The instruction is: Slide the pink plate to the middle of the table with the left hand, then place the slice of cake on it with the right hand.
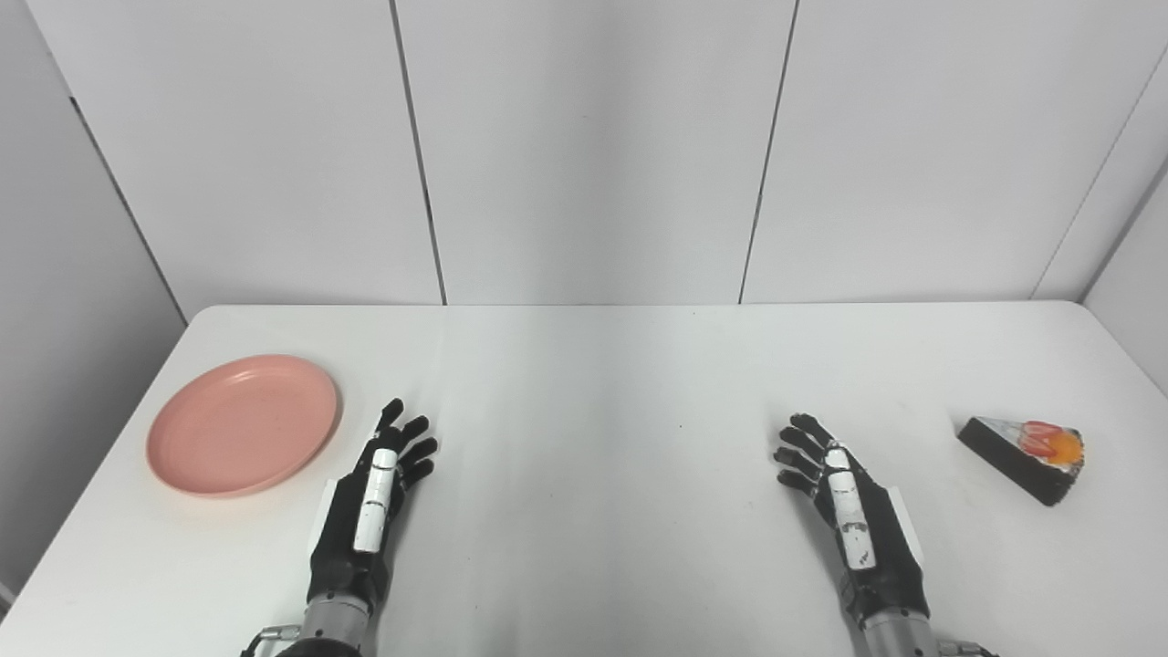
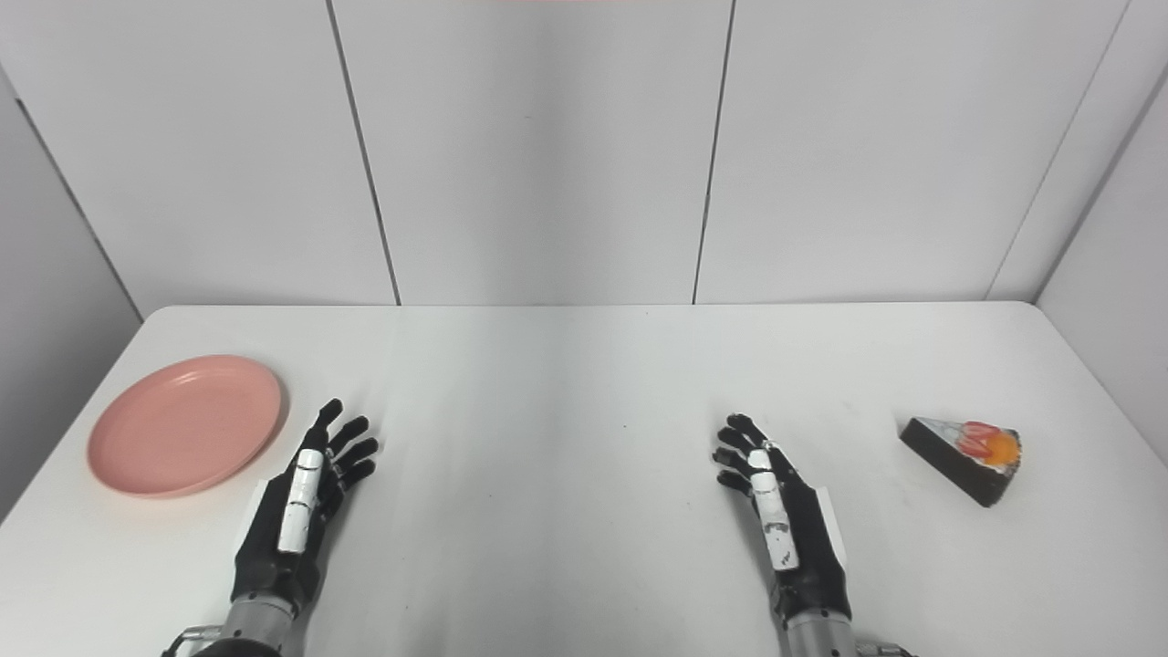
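The pink plate (image 1: 242, 423) lies empty at the left side of the white table (image 1: 593, 383). A wedge of dark cake (image 1: 1024, 456) with white icing and red and orange fruit on top sits at the right side. My left hand (image 1: 370, 506) rests open near the front edge, just right of the plate and apart from it. Over on the other side my right hand (image 1: 844, 506) is open too, holding nothing, a fair gap left of the cake.
White wall panels (image 1: 584, 146) close off the table's back and both sides. The table's rounded far corners and left edge are in view. Bare tabletop lies between the two hands.
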You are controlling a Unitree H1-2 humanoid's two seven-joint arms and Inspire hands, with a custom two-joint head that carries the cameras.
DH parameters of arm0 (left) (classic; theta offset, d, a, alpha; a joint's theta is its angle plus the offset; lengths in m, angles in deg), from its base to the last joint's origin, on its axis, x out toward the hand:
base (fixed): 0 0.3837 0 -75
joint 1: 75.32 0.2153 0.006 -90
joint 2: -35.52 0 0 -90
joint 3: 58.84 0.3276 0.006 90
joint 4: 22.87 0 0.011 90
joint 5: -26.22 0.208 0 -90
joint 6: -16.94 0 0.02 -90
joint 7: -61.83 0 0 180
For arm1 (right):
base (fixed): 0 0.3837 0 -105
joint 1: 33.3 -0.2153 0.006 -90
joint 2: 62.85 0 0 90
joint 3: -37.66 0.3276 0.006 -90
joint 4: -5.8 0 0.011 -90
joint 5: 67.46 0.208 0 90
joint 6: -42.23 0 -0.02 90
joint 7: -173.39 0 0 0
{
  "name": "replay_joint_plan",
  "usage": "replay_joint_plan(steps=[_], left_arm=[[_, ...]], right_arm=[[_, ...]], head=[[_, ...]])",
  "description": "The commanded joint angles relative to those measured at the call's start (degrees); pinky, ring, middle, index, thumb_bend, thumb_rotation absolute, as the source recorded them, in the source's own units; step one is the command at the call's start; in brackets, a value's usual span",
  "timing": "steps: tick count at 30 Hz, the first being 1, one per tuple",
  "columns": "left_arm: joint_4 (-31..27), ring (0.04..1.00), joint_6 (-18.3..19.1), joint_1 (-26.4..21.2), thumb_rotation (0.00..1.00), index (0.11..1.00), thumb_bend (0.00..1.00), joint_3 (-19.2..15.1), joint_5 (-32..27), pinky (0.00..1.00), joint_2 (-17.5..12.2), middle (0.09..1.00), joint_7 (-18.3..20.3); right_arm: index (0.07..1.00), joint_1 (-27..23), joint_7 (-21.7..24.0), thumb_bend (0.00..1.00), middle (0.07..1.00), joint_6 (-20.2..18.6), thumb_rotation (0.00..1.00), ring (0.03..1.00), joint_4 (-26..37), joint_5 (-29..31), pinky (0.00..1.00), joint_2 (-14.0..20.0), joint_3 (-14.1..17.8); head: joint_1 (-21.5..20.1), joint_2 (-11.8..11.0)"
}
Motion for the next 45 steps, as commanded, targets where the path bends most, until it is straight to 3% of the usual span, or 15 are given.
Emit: replay_joint_plan(steps=[1,11,21,25,35,45], left_arm=[[-0.64,0.85,0.82,-0.97,0.95,0.927,0.73,0.87,0.14,0.84,-0.19,0.887,1.1],[0.13,0.843,0.31,-1.04,0.95,0.915,0.72,1.06,0.07,0.83,-0.26,0.88,1.1],[3.7,0.829,-2.91,-1.24,0.94,0.904,0.75,2.79,2.96,0.81,1.85,0.863,-0.87],[5.51,0.842,-4.79,-1.39,0.96,0.919,0.69,3.36,3.63,0.83,2.63,0.875,-1.0],[10.65,0.838,-9.06,-2.01,0.95,0.91,0.68,4.08,5.83,0.82,3.87,0.868,-2.39],[13.89,0.834,-11.49,-2.61,0.96,0.914,0.66,3.83,6.94,0.8,4.43,0.87,-2.8]], right_arm=[[0.823,0.5,0.55,0.87,0.817,-0.93,1.0,0.789,-1.75,0.0,0.77,-0.01,-0.34],[0.825,0.36,0.76,0.87,0.819,-0.17,1.0,0.789,-2.66,0.08,0.77,0.27,-0.37],[0.825,0.18,2.31,0.87,0.813,3.57,1.0,0.789,-7.1,2.27,0.77,2.59,0.9],[0.824,-0.16,3.29,0.87,0.805,5.62,1.0,0.781,-10.06,3.62,0.79,3.4,1.64],[0.808,-1.33,4.63,0.88,0.804,10.79,1.0,0.782,-17.06,4.65,0.77,4.77,2.59],[0.805,-2.44,5.33,0.89,0.788,14.08,1.0,0.766,-22.13,5.05,0.75,5.05,3.15]], head=[[0.02,0.04],[0.33,-0.38],[7.91,-4.64],[9.17,-6.58],[11.87,-10.62],[11.84,-12.44]])
